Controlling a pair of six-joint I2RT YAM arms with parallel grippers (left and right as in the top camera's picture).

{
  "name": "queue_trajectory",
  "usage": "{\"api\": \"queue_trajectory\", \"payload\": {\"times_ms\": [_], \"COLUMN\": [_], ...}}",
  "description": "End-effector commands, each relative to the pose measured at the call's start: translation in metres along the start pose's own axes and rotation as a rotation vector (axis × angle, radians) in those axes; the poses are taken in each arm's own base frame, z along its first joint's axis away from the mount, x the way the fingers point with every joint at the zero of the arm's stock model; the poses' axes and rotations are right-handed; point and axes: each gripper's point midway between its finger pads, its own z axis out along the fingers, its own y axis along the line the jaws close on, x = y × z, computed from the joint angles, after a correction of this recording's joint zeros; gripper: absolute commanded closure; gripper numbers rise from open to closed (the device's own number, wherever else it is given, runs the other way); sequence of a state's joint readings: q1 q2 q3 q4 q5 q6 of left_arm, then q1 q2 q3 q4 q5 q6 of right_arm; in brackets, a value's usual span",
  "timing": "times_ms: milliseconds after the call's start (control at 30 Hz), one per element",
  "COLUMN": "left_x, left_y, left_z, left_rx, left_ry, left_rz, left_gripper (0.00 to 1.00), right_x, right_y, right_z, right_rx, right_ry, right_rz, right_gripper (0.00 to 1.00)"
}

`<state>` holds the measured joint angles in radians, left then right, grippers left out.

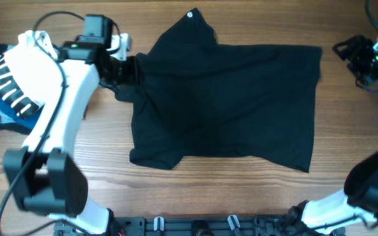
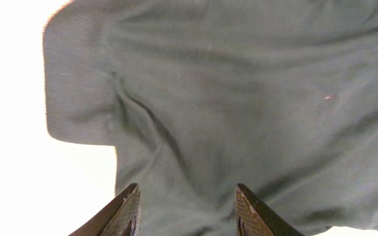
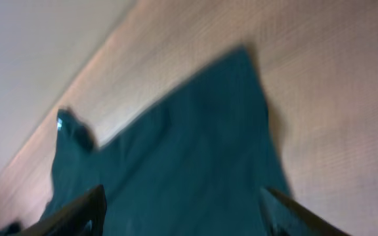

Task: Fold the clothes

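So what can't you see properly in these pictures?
- Overhead: the left gripper blends into the black T-shirt; grip unclear.
- Overhead: the shirt's white mark is too small to read.
- Overhead: the left arm hides part of the striped garment.
- Right wrist: everything is blurred, and the bottom edge cuts off the shirt.

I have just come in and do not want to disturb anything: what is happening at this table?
Two robot arms are working on folding a black T-shirt on the wooden table. The shirt lies mostly flat, but its left side is bunched, so the fold is not finished. The left end effector is at the shirt's left edge, with its fingers apart over the fabric. The right end effector is off to the right of the shirt, open and holding nothing.
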<state>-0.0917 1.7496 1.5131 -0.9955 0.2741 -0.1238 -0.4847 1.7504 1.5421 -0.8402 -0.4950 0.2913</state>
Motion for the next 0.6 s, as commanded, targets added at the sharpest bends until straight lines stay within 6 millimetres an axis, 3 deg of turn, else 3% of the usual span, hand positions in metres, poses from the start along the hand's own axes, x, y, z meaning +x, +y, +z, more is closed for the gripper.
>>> {"api": "queue_trajectory", "payload": {"times_ms": [0, 33, 100, 233, 367, 467, 500, 567], "left_x": [-0.002, 0.003, 0.012, 0.022, 0.015, 0.014, 0.014, 0.014], "left_y": [0.01, 0.016, 0.027, 0.045, 0.064, 0.074, 0.078, 0.079], "left_z": [-0.045, -0.048, -0.051, -0.055, -0.061, -0.064, -0.065, -0.066], "left_rx": [-0.011, -0.018, -0.033, -0.052, -0.067, -0.075, -0.078, -0.078], "left_ry": [-0.066, -0.051, -0.013, 0.024, -0.007, -0.017, -0.02, -0.021], "left_rz": [-0.027, -0.045, -0.085, -0.147, -0.191, -0.218, -0.228, -0.231], "left_gripper": [0.53, 0.53, 0.53, 0.53, 0.5, 0.49, 0.48, 0.47], "right_x": [0.028, 0.047, 0.084, 0.147, 0.214, 0.248, 0.262, 0.276], "right_y": [-0.017, -0.035, -0.05, -0.067, -0.081, -0.093, -0.106, -0.113], "right_z": [-0.026, -0.029, -0.026, -0.014, 0.003, 0.008, 0.008, 0.009], "right_rx": [0.152, 0.253, 0.317, 0.357, 0.379, 0.427, 0.49, 0.508], "right_ry": [0.059, 0.117, 0.247, 0.442, 0.614, 0.68, 0.689, 0.709], "right_rz": [0.061, 0.129, 0.152, 0.202, 0.22, 0.246, 0.288, 0.313], "right_gripper": [0.24, 0.24, 0.24, 0.24, 0.22, 0.18, 0.16, 0.12]}}
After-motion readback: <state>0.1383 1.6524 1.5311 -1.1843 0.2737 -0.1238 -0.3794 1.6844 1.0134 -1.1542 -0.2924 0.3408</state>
